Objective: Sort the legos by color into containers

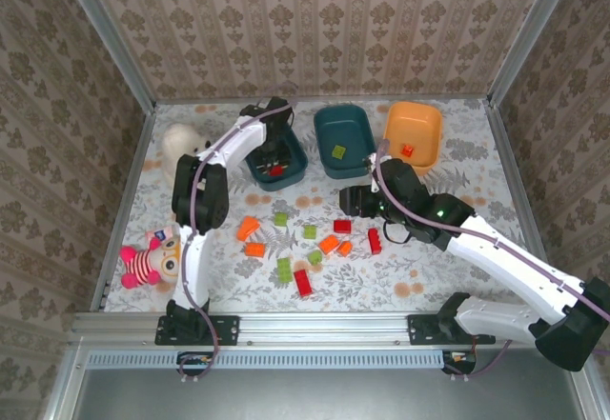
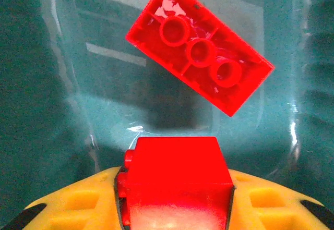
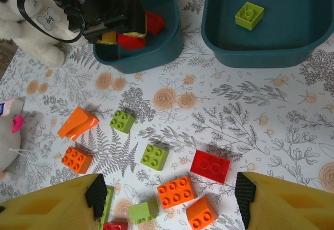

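Red brick (image 2: 175, 180), its near end blurred, sits pinched in the left jaws inside a teal bin (image 2: 42, 110). An upturned red brick (image 2: 201, 68) lies at 1 o'clock. Right jaws gape wide and empty above loose legos (image 3: 176, 191) on the desk (image 3: 261, 110), their rear parts cut off by the frame.

Far row: left container (image 1: 297, 166), middle container (image 1: 345, 128), right container (image 1: 416, 123). Legos (image 1: 310, 231) scattered before them on surface (image 1: 467, 206); plush toys (image 1: 181, 140) left.

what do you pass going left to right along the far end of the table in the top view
white plush toy → left teal bin → middle teal bin → orange bin
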